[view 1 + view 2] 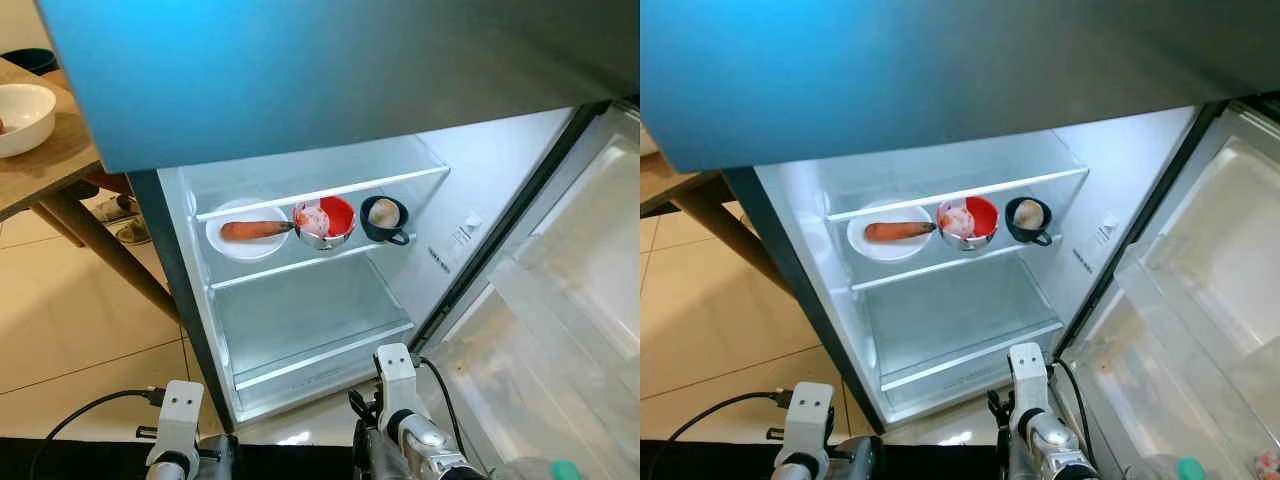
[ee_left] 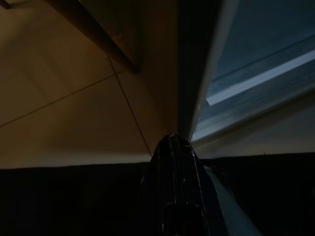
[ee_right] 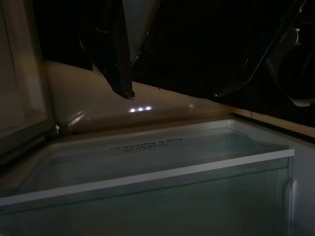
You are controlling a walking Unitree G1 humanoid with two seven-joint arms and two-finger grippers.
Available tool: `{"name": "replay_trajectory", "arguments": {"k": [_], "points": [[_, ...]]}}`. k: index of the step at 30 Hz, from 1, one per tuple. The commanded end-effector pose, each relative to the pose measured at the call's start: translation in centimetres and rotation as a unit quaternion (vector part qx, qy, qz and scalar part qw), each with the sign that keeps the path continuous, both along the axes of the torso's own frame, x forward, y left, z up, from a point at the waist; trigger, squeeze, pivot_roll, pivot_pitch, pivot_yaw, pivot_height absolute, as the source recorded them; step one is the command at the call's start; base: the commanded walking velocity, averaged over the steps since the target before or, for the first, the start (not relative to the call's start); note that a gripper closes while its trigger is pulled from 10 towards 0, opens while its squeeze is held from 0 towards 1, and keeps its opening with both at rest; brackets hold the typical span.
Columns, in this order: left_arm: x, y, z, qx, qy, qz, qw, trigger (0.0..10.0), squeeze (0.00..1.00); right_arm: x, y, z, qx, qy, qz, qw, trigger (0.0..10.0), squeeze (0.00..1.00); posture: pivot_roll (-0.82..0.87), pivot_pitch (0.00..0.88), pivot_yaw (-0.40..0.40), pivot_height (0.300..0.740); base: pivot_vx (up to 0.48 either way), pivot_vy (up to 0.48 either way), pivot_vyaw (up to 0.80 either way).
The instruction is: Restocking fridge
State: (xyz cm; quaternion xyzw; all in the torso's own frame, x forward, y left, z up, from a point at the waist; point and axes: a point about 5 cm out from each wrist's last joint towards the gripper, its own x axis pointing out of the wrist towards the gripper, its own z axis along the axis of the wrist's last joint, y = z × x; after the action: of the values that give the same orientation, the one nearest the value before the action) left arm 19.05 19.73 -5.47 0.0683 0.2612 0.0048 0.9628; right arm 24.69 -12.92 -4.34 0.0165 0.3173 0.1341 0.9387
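Fridge (image 1: 300, 330) stands open, door swung right; on its middle shelf sit a white plate with carrot (image 1: 246, 231), a red bowl (image 1: 326, 221) and a dark cup (image 1: 385, 218), all likely rigid, light, breakable; grip by rims. Lower shelf is free. Right gripper (image 3: 172, 93) is spread, empty, near the bottom drawer; left gripper (image 2: 172, 147) is closed, empty, by the fridge's left edge.

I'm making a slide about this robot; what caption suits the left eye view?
Open fridge: carrot on white plate, red bowl and dark cup share one shelf.
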Motion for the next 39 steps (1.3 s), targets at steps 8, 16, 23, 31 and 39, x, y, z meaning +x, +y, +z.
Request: {"name": "replay_trajectory", "arguments": {"k": [8,16,23,31,39], "points": [[-1.5,1.7,-0.5,0.009,0.004,0.067,0.998,10.0,0.0,-0.6,-0.2,-0.4,-0.004,0.004,0.0,1.0,10.0,0.0,-0.02,0.078,-0.077,0.636,0.0,0.0,0.0],[-2.6,3.6,-0.6,0.023,0.007,0.125,0.992,10.0,0.0,-0.9,-0.6,-0.5,0.0,0.005,-0.004,1.0,10.0,0.0,-0.02,0.072,-0.076,0.636,0.0,0.0,0.0],[-2.7,2.9,-0.8,0.016,0.006,0.116,0.993,10.0,0.0,-1.1,-0.5,-0.6,0.008,0.007,0.016,1.0,10.0,0.0,-0.02,0.071,-0.079,0.646,0.0,0.0,0.0],[-2.6,2.3,-0.8,0.013,0.006,0.105,0.994,10.0,0.0,-1.0,-0.8,-0.7,-0.01,0.007,-0.003,1.0,10.0,0.0,-0.02,0.069,-0.077,0.656,0.0,0.0,0.0],[-2.4,2.5,-0.8,0.015,0.006,0.101,0.995,10.0,0.0,-1.0,-1.0,-0.7,-0.021,0.006,0.002,1.0,10.0,0.0,-0.02,0.071,-0.077,0.656,0.0,0.0,0.0]]}}
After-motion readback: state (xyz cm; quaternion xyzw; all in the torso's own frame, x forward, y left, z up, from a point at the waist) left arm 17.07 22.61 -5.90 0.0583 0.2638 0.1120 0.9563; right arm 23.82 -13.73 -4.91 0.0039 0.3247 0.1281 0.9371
